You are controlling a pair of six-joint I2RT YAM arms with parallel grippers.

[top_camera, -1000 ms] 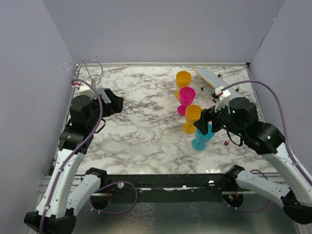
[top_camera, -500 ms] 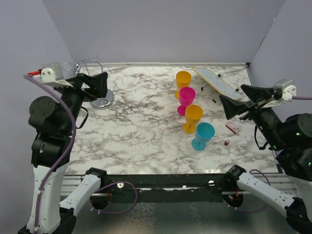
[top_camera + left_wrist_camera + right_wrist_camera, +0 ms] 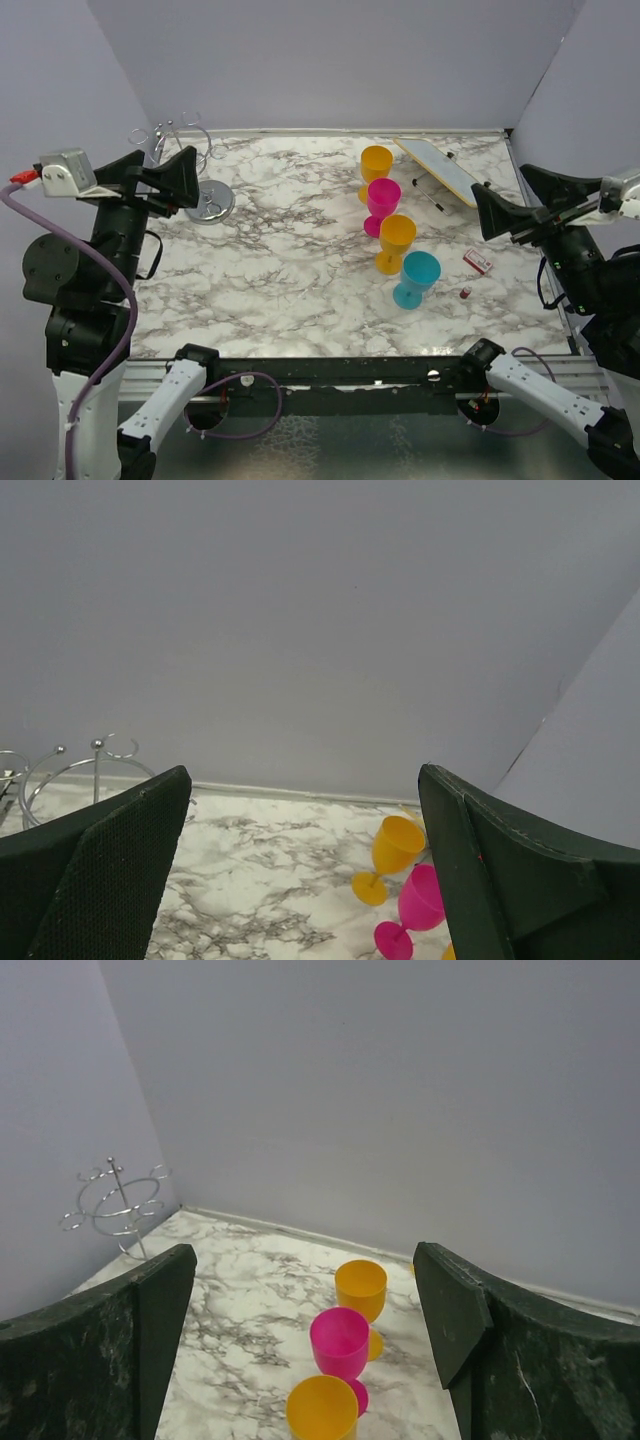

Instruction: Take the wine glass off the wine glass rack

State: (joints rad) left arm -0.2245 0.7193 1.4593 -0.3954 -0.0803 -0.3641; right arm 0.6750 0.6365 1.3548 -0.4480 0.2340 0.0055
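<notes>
Standing upright — four wine glasses (image 3: 383,195), well apart from the rack (image 3: 214,205).

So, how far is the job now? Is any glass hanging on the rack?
Done, it seems: the wine glass rack shows bare hoops, and four glasses stand on the table, from the far orange glass to the blue glass. In hand: nothing; the left end effector and right end effector are open and empty. Left: apparently nothing.

We see a shiny thin silver wire rack (image 3: 213,204), a matt pink plastic wine glass (image 3: 383,197), and a smooth marble-patterned table (image 3: 290,255).
</notes>
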